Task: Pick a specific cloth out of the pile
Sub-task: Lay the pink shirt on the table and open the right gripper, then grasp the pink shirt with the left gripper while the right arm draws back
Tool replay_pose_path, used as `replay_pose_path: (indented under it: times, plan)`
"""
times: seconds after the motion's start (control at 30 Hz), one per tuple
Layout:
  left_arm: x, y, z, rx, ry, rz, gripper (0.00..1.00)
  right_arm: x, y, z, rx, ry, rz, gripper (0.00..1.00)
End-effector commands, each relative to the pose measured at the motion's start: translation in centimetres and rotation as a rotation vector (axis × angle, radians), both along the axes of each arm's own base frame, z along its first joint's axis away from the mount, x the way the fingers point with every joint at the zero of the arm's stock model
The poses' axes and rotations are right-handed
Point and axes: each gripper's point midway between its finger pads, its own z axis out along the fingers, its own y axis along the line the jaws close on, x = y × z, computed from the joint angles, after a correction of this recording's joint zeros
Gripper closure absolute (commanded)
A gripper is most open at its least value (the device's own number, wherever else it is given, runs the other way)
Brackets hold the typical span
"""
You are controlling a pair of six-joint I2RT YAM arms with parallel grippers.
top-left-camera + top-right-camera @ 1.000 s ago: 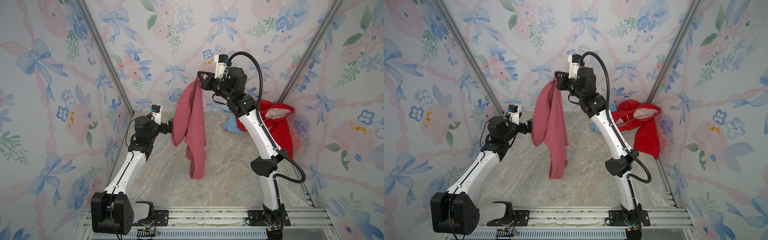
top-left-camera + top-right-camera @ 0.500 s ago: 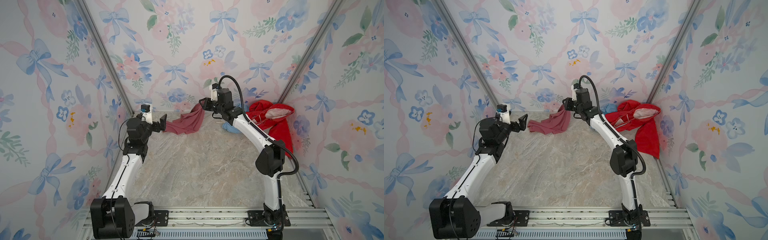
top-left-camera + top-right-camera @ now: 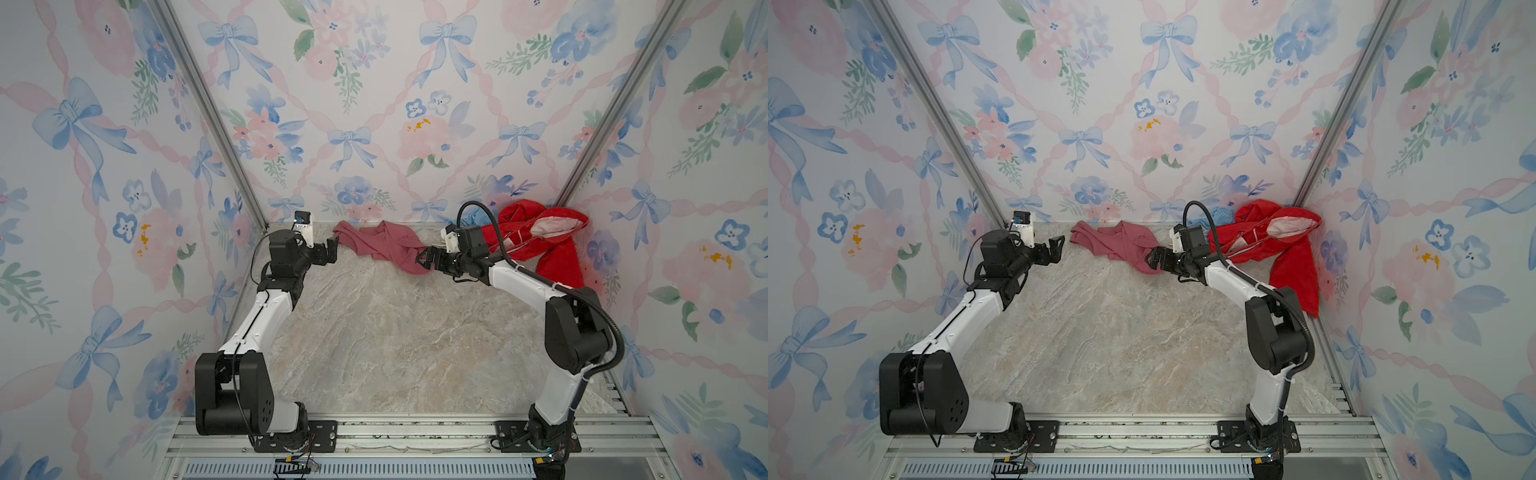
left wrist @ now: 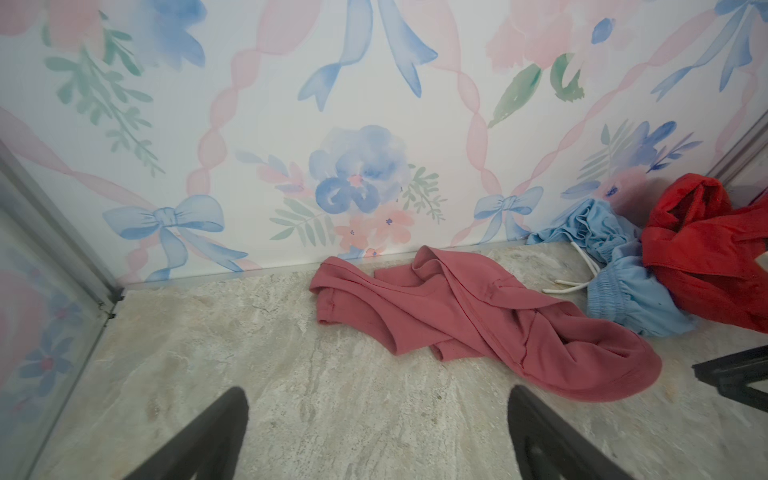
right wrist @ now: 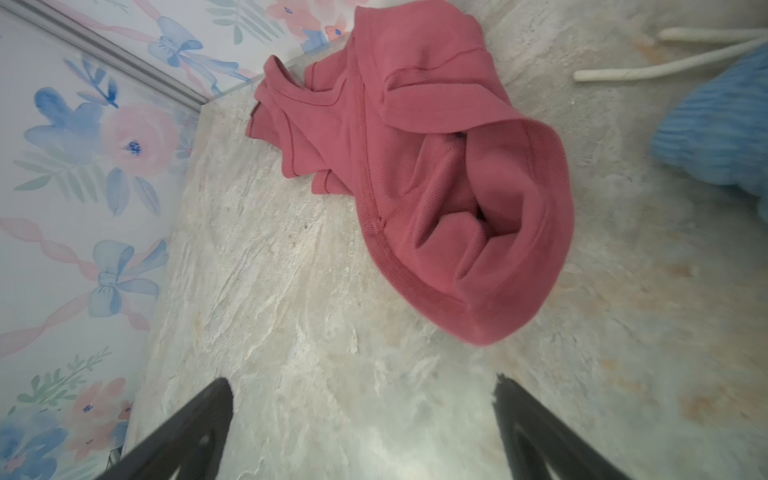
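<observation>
Cloth (image 3: 386,249) loose on table (image 3: 374,332), one end behind the spread right pincer (image 3: 424,261)

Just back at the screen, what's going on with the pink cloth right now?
The dusty pink cloth lies crumpled on the table by the back wall, beside the pile of clothes. Neither arm holds it. The right tool is open at the cloth's end nearest the pile, and the right wrist view shows only bare table between its fingers. The left tool is open and empty at the opposite end.
</observation>
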Motion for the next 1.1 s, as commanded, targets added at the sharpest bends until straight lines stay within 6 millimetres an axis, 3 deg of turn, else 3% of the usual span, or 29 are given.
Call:
replay_pose_path:
  times: [0.0, 0.1, 0.17, 0.27, 0.37, 0.53, 0.63, 0.8, 0.9, 1.07]
  plan:
    - [-0.8, -5.6, -1.7, 0.005, 0.07, -0.161, 0.02, -5.3, 0.2, 3.3, -0.11, -0.107, 0.067, 0.01]
    - [-1.0, -10.7, -4.5, 0.074, 0.125, -0.232, 0.02, -9.9, 1.4, 2.1, -0.169, -0.094, 0.085, 0.03]
    - [0.4, -13.0, -6.5, 0.076, 0.201, -0.224, 0.02, -12.9, 2.0, 1.4, -0.206, -0.072, 0.106, 0.03]
    - [3.4, -16.8, -8.5, 0.061, 0.314, -0.224, 0.02, -16.5, 1.1, 1.3, -0.291, -0.126, 0.09, 0.03]
    - [5.0, -21.2, -10.2, 0.128, 0.347, -0.229, 0.02, -18.8, -1.3, 1.4, -0.29, -0.126, 0.05, 0.03]
    - [5.1, -26.8, -12.7, 0.263, 0.354, -0.268, 0.02, -21.9, -6.8, 1.4, -0.338, -0.114, -0.007, 0.03]
    - [4.9, -28.0, -14.4, 0.33, 0.368, -0.296, 0.02, -23.6, -10.2, 0.9, -0.313, -0.108, -0.073, 0.03]
    - [4.7, -27.9, -16.0, 0.38, 0.386, -0.312, 0.02, -25.0, -14.0, 0.1, -0.234, -0.086, -0.164, 0.03]
    - [4.8, -27.8, -17.6, 0.403, 0.406, -0.322, 0.02, -25.3, -15.0, 0.2, -0.212, -0.052, -0.18, 0.03]
    - [4.9, -29.3, -20.7, 0.38, 0.452, -0.38, 0.02, -25.0, -14.7, 0.6, -0.199, -0.039, -0.161, 0.03]
